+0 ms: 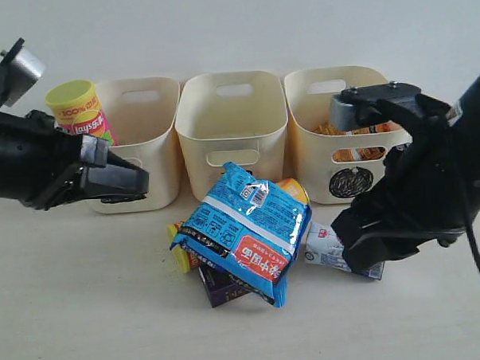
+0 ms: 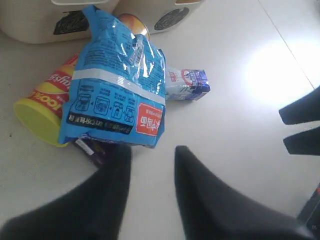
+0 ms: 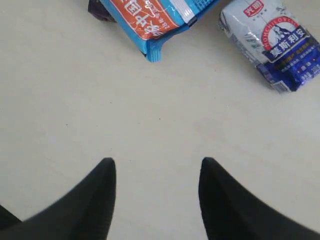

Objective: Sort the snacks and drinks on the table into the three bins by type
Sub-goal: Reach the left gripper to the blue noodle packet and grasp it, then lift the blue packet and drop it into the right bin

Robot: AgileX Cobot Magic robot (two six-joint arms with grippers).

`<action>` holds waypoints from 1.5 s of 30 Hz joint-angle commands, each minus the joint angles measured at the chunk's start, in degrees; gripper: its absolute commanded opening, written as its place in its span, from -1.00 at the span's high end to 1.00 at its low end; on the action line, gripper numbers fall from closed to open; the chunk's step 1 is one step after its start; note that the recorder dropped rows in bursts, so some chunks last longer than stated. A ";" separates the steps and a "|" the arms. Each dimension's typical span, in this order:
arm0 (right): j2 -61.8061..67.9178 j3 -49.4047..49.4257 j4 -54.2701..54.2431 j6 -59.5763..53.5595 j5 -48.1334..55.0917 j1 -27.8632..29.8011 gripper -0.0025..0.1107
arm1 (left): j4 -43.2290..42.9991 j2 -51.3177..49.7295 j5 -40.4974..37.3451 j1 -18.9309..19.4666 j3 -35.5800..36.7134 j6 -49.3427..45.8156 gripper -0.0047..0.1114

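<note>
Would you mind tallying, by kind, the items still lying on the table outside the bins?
Blue packet: 1
Chip tube: 1
Purple box: 1
Carton: 1
Total: 4

Exterior cam sits out front, a bit above, looking across the table (image 1: 87, 322) at the three bins (image 1: 232, 128) along the far side. Left wrist cam slants down past the left gripper (image 2: 151, 150) at the blue packet (image 2: 115, 85) from close up; the right one stares almost straight down over the right gripper (image 3: 157, 162), closer still. All three catch that packet and the white-and-blue carton (image 1: 324, 246).
</note>
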State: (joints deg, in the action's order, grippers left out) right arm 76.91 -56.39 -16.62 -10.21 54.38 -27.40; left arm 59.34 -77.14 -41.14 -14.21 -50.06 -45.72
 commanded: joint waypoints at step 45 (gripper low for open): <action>-21.08 3.10 5.88 9.03 8.99 -0.21 0.15 | 22.71 -36.97 -9.87 -5.56 -19.95 -30.56 0.84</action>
State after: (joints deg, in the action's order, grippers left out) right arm 58.51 -53.54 -13.59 -3.72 62.94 -27.40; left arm 81.53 -116.32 -47.43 -19.32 -69.62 -76.50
